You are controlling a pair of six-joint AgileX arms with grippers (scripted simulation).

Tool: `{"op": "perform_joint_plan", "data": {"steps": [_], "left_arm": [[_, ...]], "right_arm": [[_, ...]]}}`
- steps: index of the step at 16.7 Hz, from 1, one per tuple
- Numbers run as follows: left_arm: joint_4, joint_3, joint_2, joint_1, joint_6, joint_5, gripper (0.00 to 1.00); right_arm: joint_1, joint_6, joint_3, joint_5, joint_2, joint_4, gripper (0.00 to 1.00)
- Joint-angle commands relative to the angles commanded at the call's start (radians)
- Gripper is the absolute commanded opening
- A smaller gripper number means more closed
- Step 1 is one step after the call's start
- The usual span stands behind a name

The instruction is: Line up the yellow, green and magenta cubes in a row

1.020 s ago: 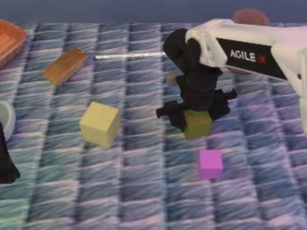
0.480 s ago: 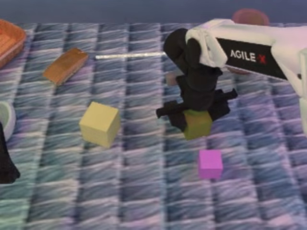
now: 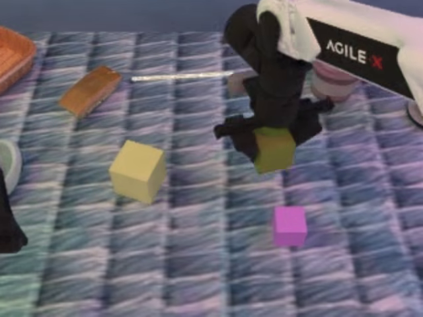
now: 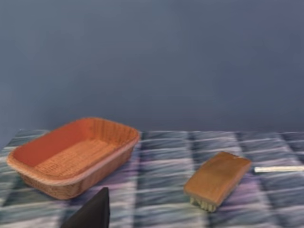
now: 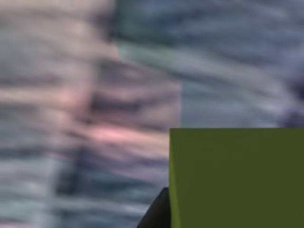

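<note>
Holding one green cube (image 3: 274,149) – right end effector (image 3: 269,137), three cubes

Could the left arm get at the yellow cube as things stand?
Probably yes. The left gripper sits parked at the table's left edge, and the yellow cube stands alone on bare cloth, with the right gripper busy holding the green cube.

Pale yellow cube (image 3: 137,170), biggest, left-centre on table (image 3: 198,264); olive-green cube (image 3: 273,148) in right claw (image 3: 268,135); small magenta cube (image 3: 290,226) nearer, right.
</note>
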Motion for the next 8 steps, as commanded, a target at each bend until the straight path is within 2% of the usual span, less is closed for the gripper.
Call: {"op": "perform_joint_plan", "data": {"steps": [8], "left_arm": [[0.0,0.0,0.0,0.0,0.0,0.0,1.0]], "right_arm": [[0.009,0.039,-0.003,0.0,-0.027,-0.02,0.0]]}}
